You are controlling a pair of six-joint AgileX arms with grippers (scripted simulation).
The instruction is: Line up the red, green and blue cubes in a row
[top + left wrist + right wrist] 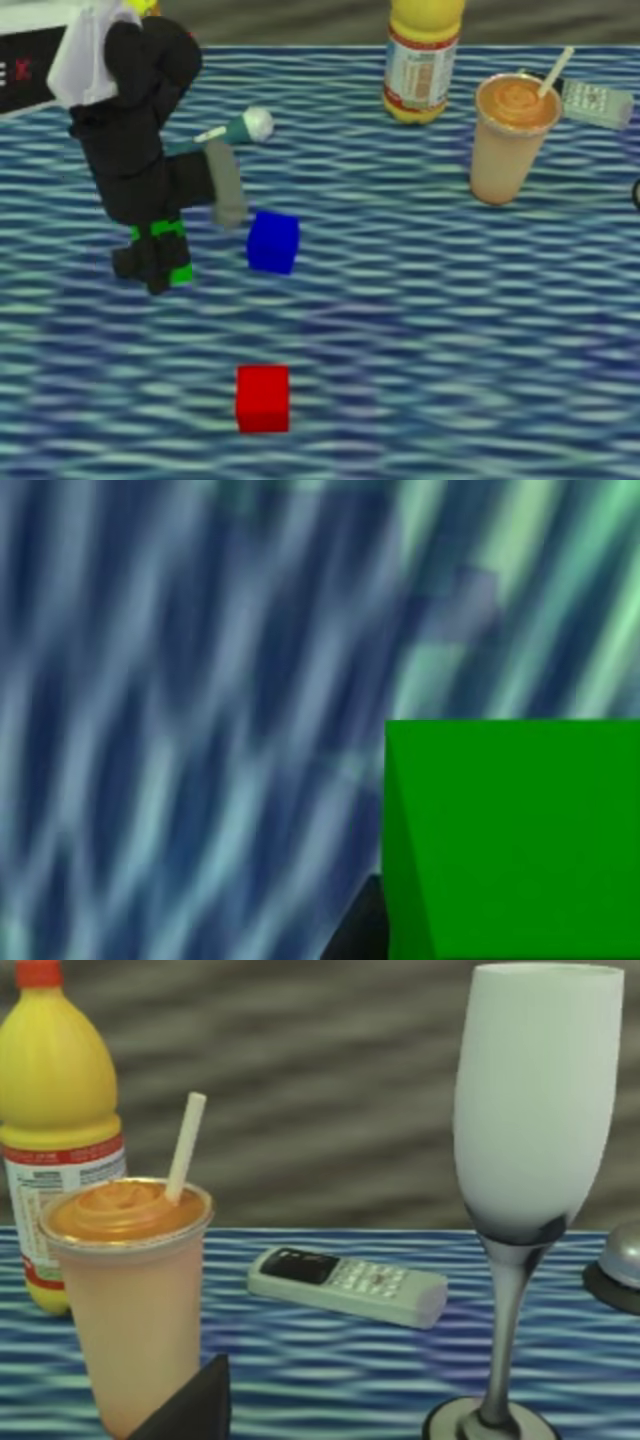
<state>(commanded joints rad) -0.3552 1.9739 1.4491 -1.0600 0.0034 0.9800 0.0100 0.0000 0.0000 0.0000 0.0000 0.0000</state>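
My left gripper (158,262) stands at the table's left, shut on the green cube (180,272), whose green faces show between the dark fingers. The left wrist view is filled on one side by that green cube (510,840), with a dark finger (362,930) pressed against it. The blue cube (273,242) rests on the cloth just right of the gripper. Well nearer the front edge lies the red cube (263,398). My right arm is outside the top view; its wrist view shows one dark fingertip (205,1400) far to one side, open and holding nothing.
At the back stand a yellow bottle (422,60) and a smoothie cup with a straw (512,130), with a remote (597,103) beside them. A teal microphone (240,128) lies by the left arm. A wine glass (530,1110) and a bell (620,1260) stand near the right gripper.
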